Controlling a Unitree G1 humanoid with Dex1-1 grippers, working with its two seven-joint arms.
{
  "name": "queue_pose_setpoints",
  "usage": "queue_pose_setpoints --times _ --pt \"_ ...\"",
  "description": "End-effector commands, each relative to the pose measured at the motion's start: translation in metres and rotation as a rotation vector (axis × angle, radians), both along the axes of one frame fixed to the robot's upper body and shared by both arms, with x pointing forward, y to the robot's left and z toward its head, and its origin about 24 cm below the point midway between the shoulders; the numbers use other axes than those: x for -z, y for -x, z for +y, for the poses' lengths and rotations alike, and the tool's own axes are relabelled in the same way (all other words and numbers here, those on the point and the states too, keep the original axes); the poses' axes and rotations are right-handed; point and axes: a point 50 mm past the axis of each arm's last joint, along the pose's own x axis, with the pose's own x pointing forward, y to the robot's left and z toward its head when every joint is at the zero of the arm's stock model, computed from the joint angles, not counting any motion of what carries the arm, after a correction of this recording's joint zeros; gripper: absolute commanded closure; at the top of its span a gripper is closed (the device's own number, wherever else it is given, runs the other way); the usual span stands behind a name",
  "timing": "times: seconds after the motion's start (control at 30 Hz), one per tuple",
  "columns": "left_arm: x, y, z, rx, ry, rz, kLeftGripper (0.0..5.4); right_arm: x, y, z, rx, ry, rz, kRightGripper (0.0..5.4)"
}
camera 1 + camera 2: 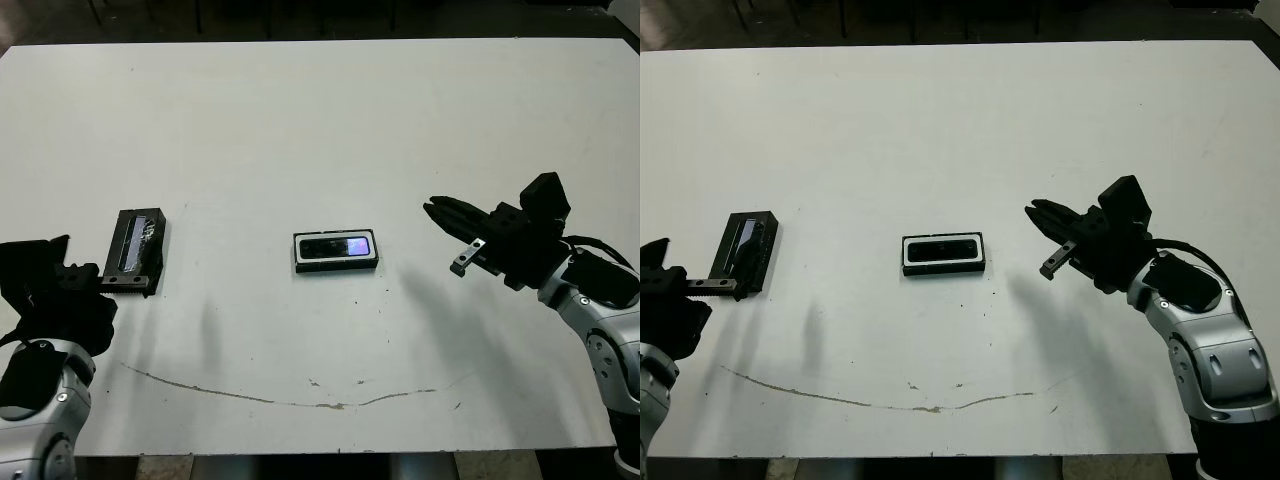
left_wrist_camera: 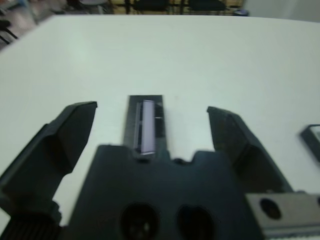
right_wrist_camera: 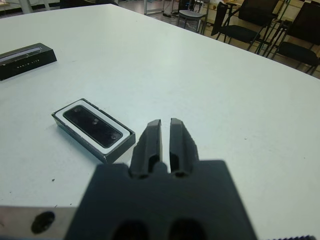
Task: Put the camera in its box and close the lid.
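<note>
The box [image 1: 337, 268] lies in the middle of the table with the camera [image 1: 336, 246] resting inside it, bluish face up, white lining showing around it. On the left lies the lid [image 1: 135, 248], flat and apart from the box. My left gripper [image 2: 150, 107] is open just in front of the lid's near end, one finger [image 2: 75, 125] on each side of its line, holding nothing. To the right of the box, my right gripper [image 1: 435, 208] hovers shut and empty, pointing toward the box. In the right wrist view the box [image 3: 80, 142] shows beside the fingertips [image 3: 152, 130].
A thin brownish scratch [image 1: 280, 400] runs across the white table [image 1: 320, 120] near its front edge. Dark chairs [image 3: 260, 25] stand beyond the table's far side.
</note>
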Motion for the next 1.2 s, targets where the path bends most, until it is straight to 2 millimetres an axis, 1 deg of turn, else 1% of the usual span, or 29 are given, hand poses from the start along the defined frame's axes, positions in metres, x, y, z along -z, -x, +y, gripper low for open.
queue_pose_setpoints --times 0.03,0.23,0.37,0.57,0.87,1.0,1.2 --pt "0.010 0.000 0.005 0.031 0.030 0.060 0.01 0.005 0.001 -0.001 0.001 0.005 0.025 5.40" --pt "0.025 -0.002 0.003 0.119 0.214 0.158 0.01 0.005 0.002 -0.003 0.014 0.020 0.029 5.40" --pt "0.030 -0.003 -0.001 0.123 0.252 0.182 0.01 0.006 0.003 -0.005 0.018 0.015 0.036 5.40" --pt "0.033 -0.005 0.001 0.128 0.215 0.176 0.01 0.007 0.003 -0.007 0.027 0.023 0.037 5.40" --pt "0.037 -0.004 0.006 0.090 0.184 0.143 0.01 0.006 0.004 -0.006 0.053 0.022 0.068 5.40" --pt "0.035 -0.004 0.004 0.099 0.120 0.121 0.01 0.004 0.006 -0.005 0.066 0.048 0.064 5.40" --pt "0.027 -0.003 -0.005 0.121 0.055 0.072 0.01 0.003 0.007 -0.004 0.065 0.033 0.069 5.40"
